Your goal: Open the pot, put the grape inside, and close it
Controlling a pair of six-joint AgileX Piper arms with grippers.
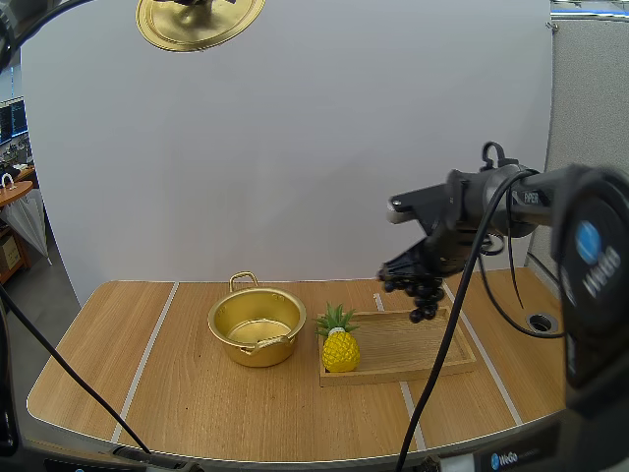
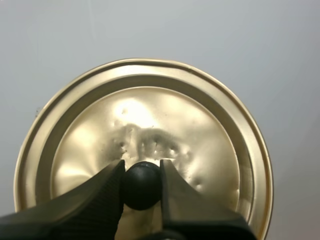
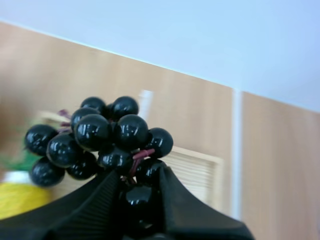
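High view: the pot [image 1: 257, 327] stands open, and my right end effector [image 1: 414, 281] holds the grapes [image 1: 424, 297] above the tray [image 1: 442, 360]. Left wrist: my left end effector [image 2: 142, 174] pinches the lid [image 2: 150, 115] by its knob [image 2: 142, 187]. Right wrist: the grapes are clamped by a berry at the bunch's end. The next move, I judge, is to carry them over the pot.

The high camera looks forward and down over the light wooden bench [image 1: 197, 413], sharing the round golden lid [image 2: 150, 115] and black grape bunch [image 3: 100, 135] with the close-up wrist cameras.
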